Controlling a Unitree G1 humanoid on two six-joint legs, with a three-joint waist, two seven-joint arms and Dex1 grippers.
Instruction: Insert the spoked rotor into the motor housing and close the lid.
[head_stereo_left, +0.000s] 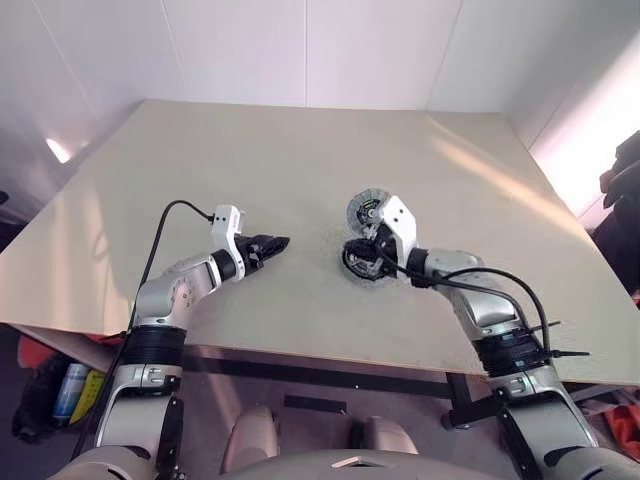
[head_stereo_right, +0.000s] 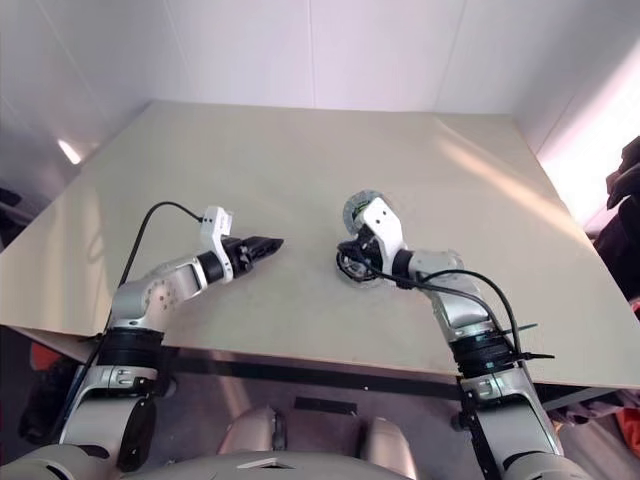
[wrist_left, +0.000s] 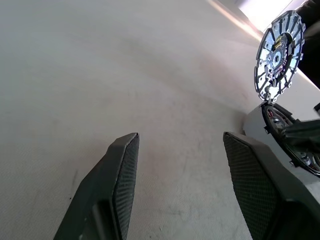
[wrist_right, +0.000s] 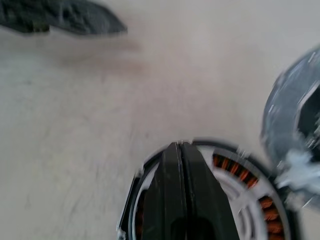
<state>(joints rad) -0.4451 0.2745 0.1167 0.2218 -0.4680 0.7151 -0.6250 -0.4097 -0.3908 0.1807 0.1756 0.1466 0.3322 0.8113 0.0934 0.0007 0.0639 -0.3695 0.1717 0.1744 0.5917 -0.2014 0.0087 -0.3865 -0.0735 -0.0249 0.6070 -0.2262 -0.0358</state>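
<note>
The motor housing (head_stereo_left: 360, 264) lies on the table right of centre, a dark ring with orange-brown coils (wrist_right: 241, 173) inside. The lid (head_stereo_left: 365, 209) stands tilted up at the housing's far edge, a finned silver disc with a dark centre (wrist_left: 278, 54). My right gripper (wrist_right: 180, 146) is shut, its joined fingers reaching over the housing's near rim and inner part; I cannot tell whether they touch it. The spoked rotor is visible inside the housing. My left gripper (head_stereo_left: 276, 243) hovers open and empty above bare table, left of the housing, with its fingers (wrist_left: 121, 185) pointing toward it.
The pale table (head_stereo_left: 300, 160) spreads wide around both arms, with its front edge near my body. Dark objects (head_stereo_left: 622, 190) sit beyond the right edge. Black cables run along both forearms.
</note>
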